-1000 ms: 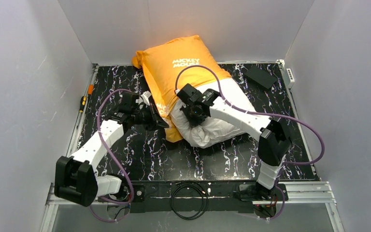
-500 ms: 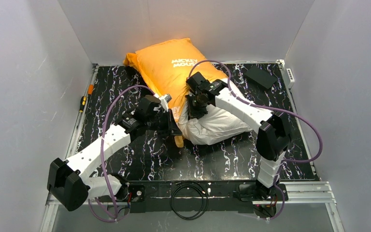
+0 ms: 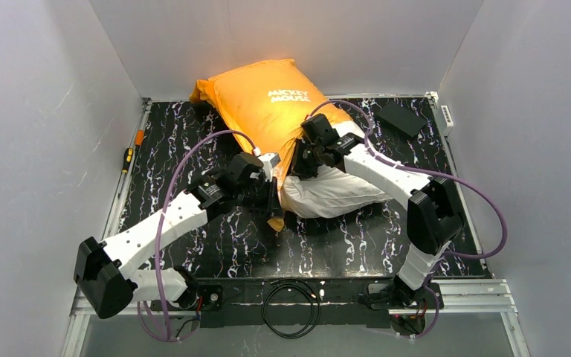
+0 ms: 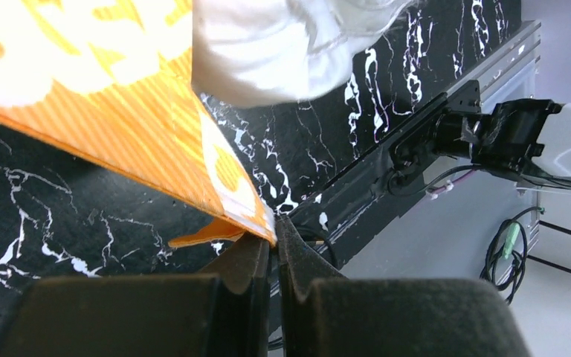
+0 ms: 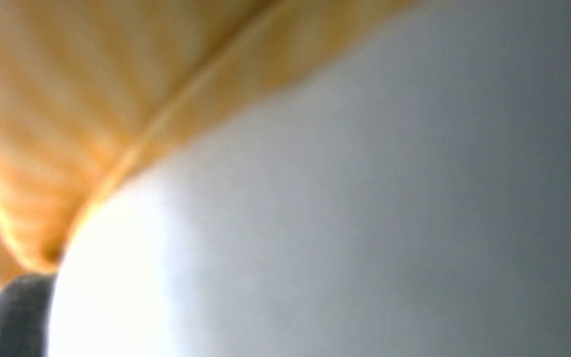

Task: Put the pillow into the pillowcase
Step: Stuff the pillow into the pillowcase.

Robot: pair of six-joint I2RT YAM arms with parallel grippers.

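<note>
Black marbled table; black pad far right; screwdriver left edge; cable coil near edge.

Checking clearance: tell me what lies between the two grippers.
Top view: the open edge of the pillowcase and the uncovered end of the pillow lie between the left gripper and the right gripper.

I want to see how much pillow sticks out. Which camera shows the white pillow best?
The top external view: the pillow shows its bare end poking out of the orange pillowcase. The left wrist view catches only one corner; the right wrist view is a blurry white close-up.
</note>
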